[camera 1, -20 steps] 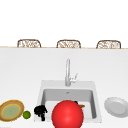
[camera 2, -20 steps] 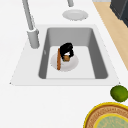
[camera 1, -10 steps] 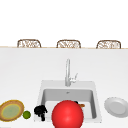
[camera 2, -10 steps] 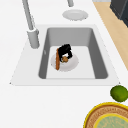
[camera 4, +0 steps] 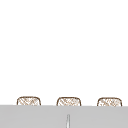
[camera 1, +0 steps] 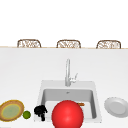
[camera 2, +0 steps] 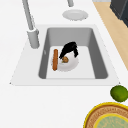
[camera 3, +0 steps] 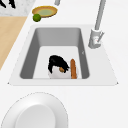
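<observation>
A black hand [camera 2: 69,50] reaches down into the sink [camera 2: 30,70], over a small white plate [camera 2: 72,65] on the basin floor. Its fingers curl round a small brown ball [camera 2: 65,59] on that plate. An orange stick [camera 2: 55,59] lies along the plate's faucet side. From the right I see the same hand [camera 3: 57,62], ball [camera 3: 61,69], stick [camera 3: 73,68] and plate [camera 3: 55,74]. By its place I take it for the right hand; a big red ball [camera 1: 67,115] covers that spot from the front. The left hand [camera 1: 40,110] hangs by the sink's left rim [camera 1: 41,95], beside a lime [camera 1: 26,114].
A yellow-rimmed woven plate [camera 1: 11,110] lies left of the lime on the counter. A white plate [camera 1: 116,107] sits on the counter right of the sink. The faucet [camera 1: 67,72] rises behind the basin. Three chair backs [camera 1: 68,43] stand beyond the counter.
The hand in the sink has tilted and shifted a little over the small plate, with the brown ball staying at its fingers. The left hand has stayed put.
</observation>
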{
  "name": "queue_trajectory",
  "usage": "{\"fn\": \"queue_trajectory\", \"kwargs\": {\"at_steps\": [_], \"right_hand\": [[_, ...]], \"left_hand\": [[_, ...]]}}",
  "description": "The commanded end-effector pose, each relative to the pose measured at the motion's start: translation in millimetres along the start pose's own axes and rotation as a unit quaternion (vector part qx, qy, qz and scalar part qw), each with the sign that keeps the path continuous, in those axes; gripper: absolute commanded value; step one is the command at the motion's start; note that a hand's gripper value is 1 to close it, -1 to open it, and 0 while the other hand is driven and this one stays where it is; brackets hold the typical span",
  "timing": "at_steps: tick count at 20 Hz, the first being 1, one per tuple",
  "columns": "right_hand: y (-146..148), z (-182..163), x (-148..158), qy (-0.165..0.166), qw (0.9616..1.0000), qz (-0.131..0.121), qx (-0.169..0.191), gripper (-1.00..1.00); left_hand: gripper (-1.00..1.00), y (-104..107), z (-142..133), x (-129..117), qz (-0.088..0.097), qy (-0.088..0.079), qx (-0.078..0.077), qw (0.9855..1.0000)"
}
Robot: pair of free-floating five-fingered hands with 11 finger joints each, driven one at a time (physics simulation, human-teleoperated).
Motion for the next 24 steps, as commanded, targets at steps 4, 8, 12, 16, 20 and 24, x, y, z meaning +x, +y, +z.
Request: {"fn": "queue_trajectory", "kwargs": {"at_steps": [4,8,12,16,20,24], "right_hand": [[-19,48,4,-0.013,0.9997,-0.019,-0.006,-1.0],[-45,69,-1,-0.01,0.9998,-0.016,-0.001,-1.0],[-72,85,-9,-0.016,0.9996,-0.02,0.009,-1.0],[-78,64,-11,-0.02,0.9993,-0.016,0.027,-1.0],[-81,33,-21,-0.025,0.9992,-0.008,0.029,-1.0],[-80,5,-27,-0.025,0.9987,-0.009,0.043,-1.0]], "left_hand": [[0.0,0,0,0,0.0,0.0,0.0,1.0],[0.0,0,0,0,0.0,0.0,0.0,1.0],[0.0,0,0,0,0.0,0.0,0.0,1.0],[0.0,0,0,0,0.0,0.0,0.0,1.0],[0.0,0,0,0,0.0,0.0,0.0,1.0],[0.0,0,0,0,0.0,0.0,0.0,1.0]]}}
